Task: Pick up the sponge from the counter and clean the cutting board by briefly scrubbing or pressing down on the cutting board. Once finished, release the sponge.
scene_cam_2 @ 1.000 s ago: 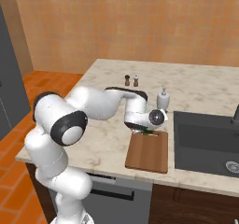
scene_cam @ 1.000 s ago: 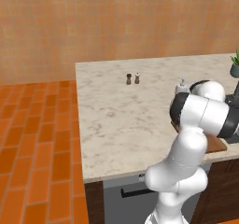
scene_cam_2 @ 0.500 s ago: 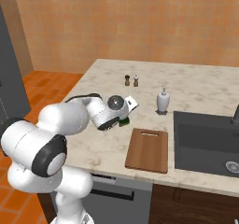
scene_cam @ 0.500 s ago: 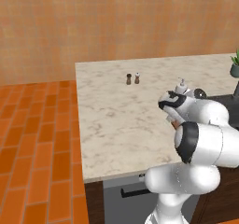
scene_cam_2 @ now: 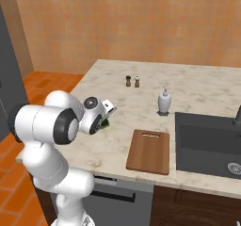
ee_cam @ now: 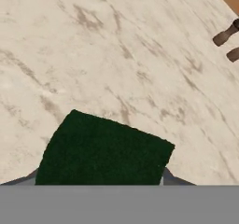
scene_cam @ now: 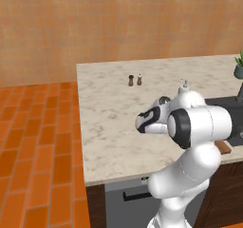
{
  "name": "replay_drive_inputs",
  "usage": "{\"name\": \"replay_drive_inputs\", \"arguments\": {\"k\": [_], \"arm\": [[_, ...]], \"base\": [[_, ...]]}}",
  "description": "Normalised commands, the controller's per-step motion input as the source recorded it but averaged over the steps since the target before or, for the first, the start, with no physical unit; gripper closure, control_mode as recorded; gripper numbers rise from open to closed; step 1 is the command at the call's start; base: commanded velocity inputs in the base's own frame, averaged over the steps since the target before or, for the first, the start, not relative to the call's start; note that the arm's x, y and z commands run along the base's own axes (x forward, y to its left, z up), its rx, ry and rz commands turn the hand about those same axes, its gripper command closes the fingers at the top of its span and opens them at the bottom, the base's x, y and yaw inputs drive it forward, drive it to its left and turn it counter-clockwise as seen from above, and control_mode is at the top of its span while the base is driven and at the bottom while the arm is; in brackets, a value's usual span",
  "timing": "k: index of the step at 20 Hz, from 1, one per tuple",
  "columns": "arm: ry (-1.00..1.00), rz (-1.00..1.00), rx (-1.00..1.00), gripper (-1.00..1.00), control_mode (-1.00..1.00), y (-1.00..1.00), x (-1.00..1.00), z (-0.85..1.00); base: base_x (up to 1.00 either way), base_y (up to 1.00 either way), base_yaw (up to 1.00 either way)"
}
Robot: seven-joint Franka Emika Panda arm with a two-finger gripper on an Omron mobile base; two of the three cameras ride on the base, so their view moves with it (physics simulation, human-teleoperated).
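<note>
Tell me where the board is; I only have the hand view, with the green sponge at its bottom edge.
Observer: The board lies on the counter near its front edge, just left of the sink in the right base view.
Operator: Report where the gripper is relative to it.
Observer: The gripper is off the board, left of it, with the sponge at its tip over bare counter.
Operator: Name what stands near the board.
Observer: A white soap bottle stands behind it, and two small shakers farther back.
</note>
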Motion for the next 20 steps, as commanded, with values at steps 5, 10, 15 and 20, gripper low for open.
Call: {"name": "replay_drive_inputs", "arguments": {"k": [5, 10, 15, 20], "arm": [[0.10, 0.00, -0.03, 1.00, -1.00, 0.22, 0.14, -0.22], [0.04, 0.00, -0.03, 1.00, -1.00, 0.03, -0.01, -0.35], [0.01, 0.00, -0.02, 1.00, -1.00, 0.05, 0.00, -0.28], [0.00, 0.00, 0.00, 1.00, -1.00, 0.00, 0.00, -0.04]], "base": [[0.00, 0.00, 0.00], [0.00, 0.00, 0.00], [0.00, 0.00, 0.00], [0.00, 0.00, 0.00]]}}
